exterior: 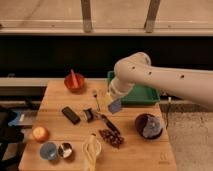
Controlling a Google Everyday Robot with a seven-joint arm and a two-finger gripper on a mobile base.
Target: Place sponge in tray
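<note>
- The sponge (pixel 115 106) is a small blue-grey block held up off the wooden table (pixel 145 150), tilted, just in front of the left end of the green tray (pixel 145 95).
- The gripper (pixel 114 102) hangs at the end of the white arm (pixel 165 80), and it is clenched around the sponge, which sticks out below it.
- The tray sits at the back right of the table, behind the sponge; the arm crosses above it and hides part of it.
- Left of the sponge, a fork (pixel 96 99) lies on the table, close by.
- Further left and behind the sponge, a red bowl (pixel 74 82) stands near the table's back edge with an orange utensil (pixel 73 78) leaning inside it.
- In front of the sponge and slightly left lie a small dark clip-like object (pixel 89 114) and a dark-handled tool (pixel 111 124), near each other.
- A black rectangular object (pixel 70 115) lies further left of the sponge, apart from the clip-like object.
- In front of the sponge, a dark reddish cluster (pixel 111 137) rests on the table, and a pale yellow banana-like item (pixel 91 150) lies nearer the front edge.
- To the right and in front of the sponge stands a dark purple bowl (pixel 148 125) with something pale inside.
- Far from the sponge, at the front left corner, sit an orange fruit (pixel 40 133), a blue cup (pixel 48 150) and a small metal cup (pixel 65 149), the two cups side by side.
</note>
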